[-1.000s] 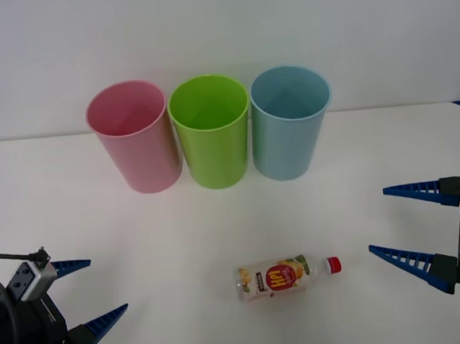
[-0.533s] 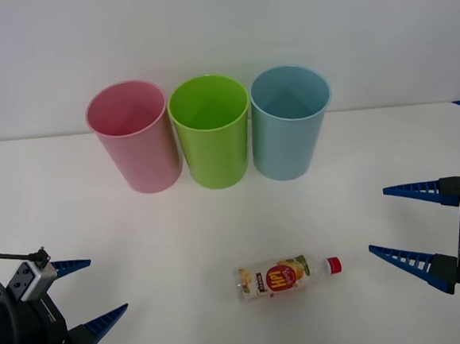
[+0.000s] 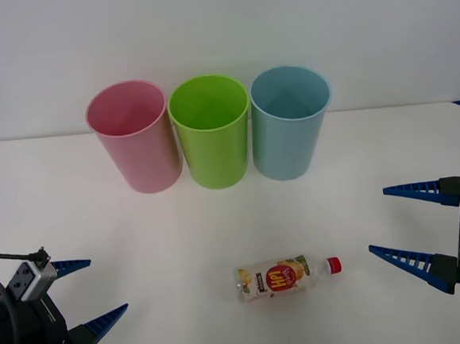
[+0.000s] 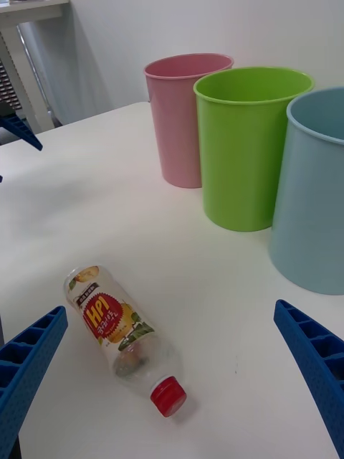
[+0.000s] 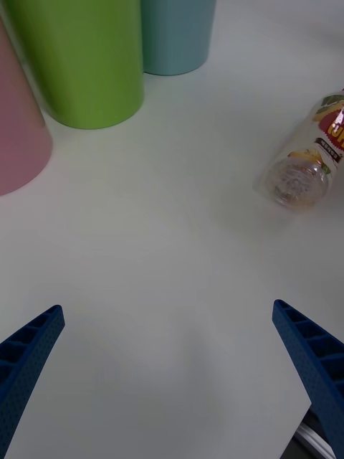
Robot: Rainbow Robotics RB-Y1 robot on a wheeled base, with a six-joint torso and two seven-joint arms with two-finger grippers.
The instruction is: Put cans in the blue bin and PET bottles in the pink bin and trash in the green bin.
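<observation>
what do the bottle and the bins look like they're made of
Bottle: clear thin plastic, probably PET, see-through wall, glossy printed label, red plastic cap. Pink bin, green bin, blue bin: likely moulded plastic, plain solid colour with a soft sheen.

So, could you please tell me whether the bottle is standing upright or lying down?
Lying down: the PET bottle rests on its side on the table, red cap pointing toward the right end effector.

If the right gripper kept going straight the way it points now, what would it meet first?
Most likely not the bottle: it lies on the table below the open right gripper fingers' line of travel, cap end nearest. Depth is uncertain.
</observation>
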